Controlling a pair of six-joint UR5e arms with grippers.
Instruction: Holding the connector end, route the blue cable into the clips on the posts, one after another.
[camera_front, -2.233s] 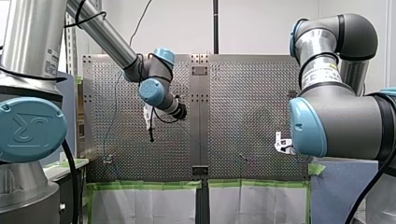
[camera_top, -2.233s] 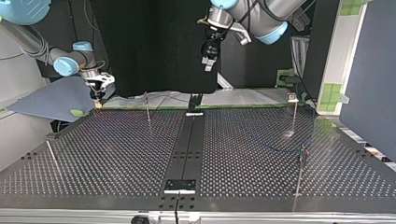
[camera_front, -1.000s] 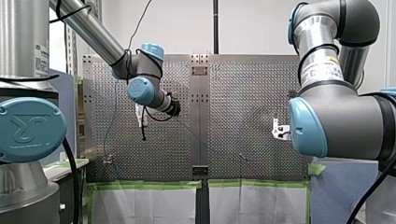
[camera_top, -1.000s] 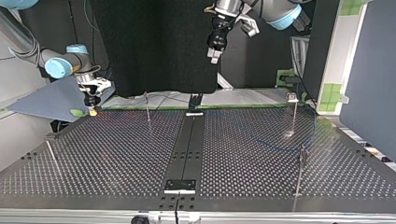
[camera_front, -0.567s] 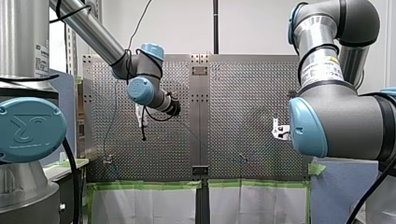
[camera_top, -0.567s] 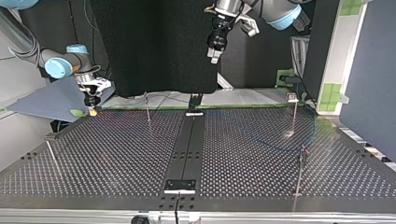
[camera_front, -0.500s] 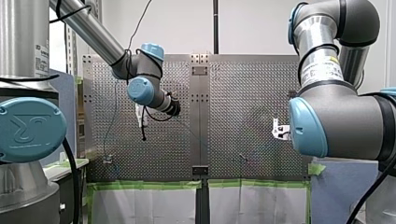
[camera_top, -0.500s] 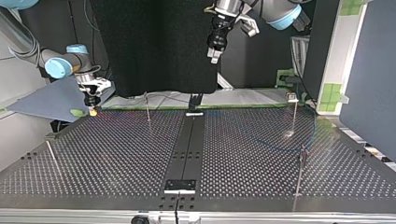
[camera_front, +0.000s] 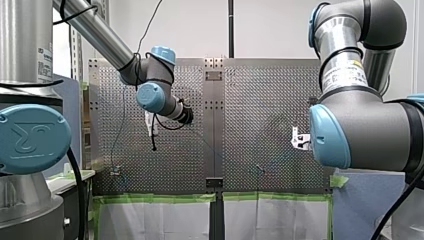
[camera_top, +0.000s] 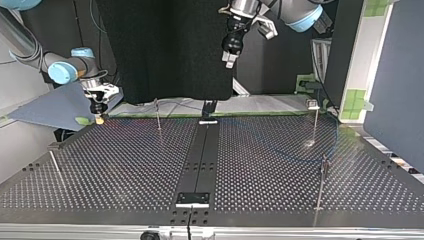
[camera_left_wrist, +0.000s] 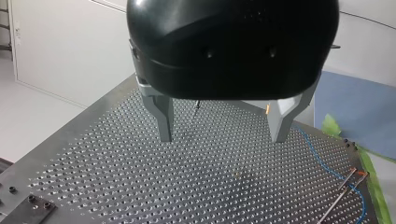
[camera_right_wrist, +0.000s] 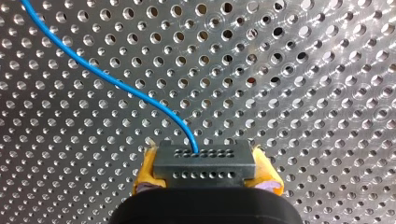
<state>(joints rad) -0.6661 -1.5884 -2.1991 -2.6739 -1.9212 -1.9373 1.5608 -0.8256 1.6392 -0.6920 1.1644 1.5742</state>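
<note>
My right fingers (camera_right_wrist: 147, 171) gripped the connector (camera_right_wrist: 204, 161), so the blue cable (camera_right_wrist: 116, 84) ahead of them probably needed gentle, steady tension; my left fingers (camera_left_wrist: 163, 116) stood apart, empty.

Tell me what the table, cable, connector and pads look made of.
Table: metal, likely aluminium; brushed sheen, glints ringing the holes.
Cable: blue plastic-looking sheath, smooth, curving softly.
Connector: probably dark moulded plastic, matte, rows of small holes.
Pads: yellow, matte, maybe rubber or foam; edges look ragged.

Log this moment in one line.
right gripper: shut on connector | blue cable: runs from connector | left gripper: open, empty
</note>
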